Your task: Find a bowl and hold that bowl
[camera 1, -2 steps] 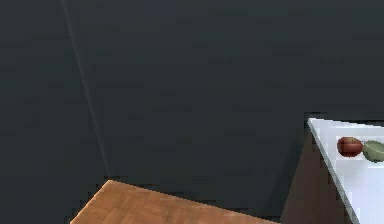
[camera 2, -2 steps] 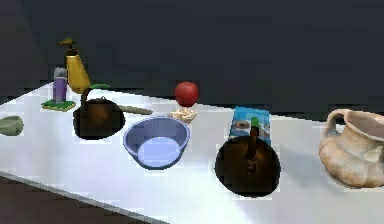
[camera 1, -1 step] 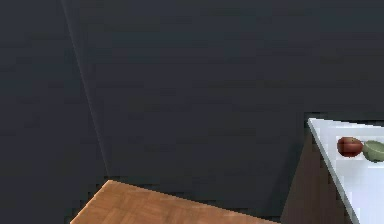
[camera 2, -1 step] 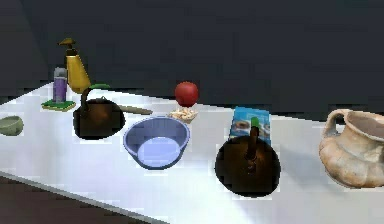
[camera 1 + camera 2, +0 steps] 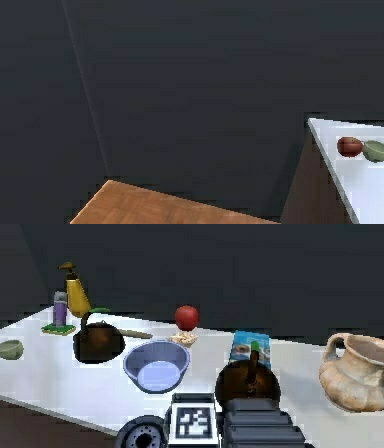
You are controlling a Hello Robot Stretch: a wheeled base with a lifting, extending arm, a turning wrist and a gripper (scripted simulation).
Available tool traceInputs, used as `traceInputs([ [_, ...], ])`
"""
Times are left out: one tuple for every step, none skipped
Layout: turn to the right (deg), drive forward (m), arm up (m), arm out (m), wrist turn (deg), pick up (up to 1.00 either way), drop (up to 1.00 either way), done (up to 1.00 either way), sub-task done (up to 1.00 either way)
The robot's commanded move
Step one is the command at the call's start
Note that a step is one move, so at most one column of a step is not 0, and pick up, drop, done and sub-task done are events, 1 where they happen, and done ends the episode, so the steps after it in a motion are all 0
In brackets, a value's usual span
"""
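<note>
Forward view.
- Nearest, at the bottom edge: a brown wooden surface (image 5: 150, 205), one corner of it in sight.
- Behind it: a dark wall (image 5: 190, 80).
- At the view's right: the corner of a white counter (image 5: 345, 170). A red round thing (image 5: 349, 147) lies on it, just beside a green round thing (image 5: 375, 151).

Arm side view.
- Nearest, at the bottom edge: the dark arm (image 5: 262, 424), with a white marker square (image 5: 195, 419) beside it.
- Left of the square: the gripper (image 5: 145, 434), its dark body cut by the edge. How its fingers stand cannot be told, nor whether it holds anything.
- Beyond: a white table (image 5: 300, 404).
- The bowl (image 5: 157, 364), blue-grey and upright, stands on the table left of centre, up the picture from the gripper.
- A dark brown round pot (image 5: 98, 341) stands left of the bowl; a second dark pot (image 5: 248, 379) stands right of it, just past the arm.
- Farther back: a red apple (image 5: 186, 317), a blue box (image 5: 247, 346), a yellow bottle (image 5: 75, 294), and a small shaker (image 5: 59, 312).
- At the right edge: a beige jug (image 5: 355, 374).
- At the left edge: a green object (image 5: 10, 349).
</note>
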Motion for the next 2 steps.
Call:
traceInputs([
  [0.0,0.00,0.00,0.14,0.0,0.00,0.00,0.00,0.00],
  [0.0,0.00,0.00,0.00,45.0,0.00,0.00,0.00,0.00],
])
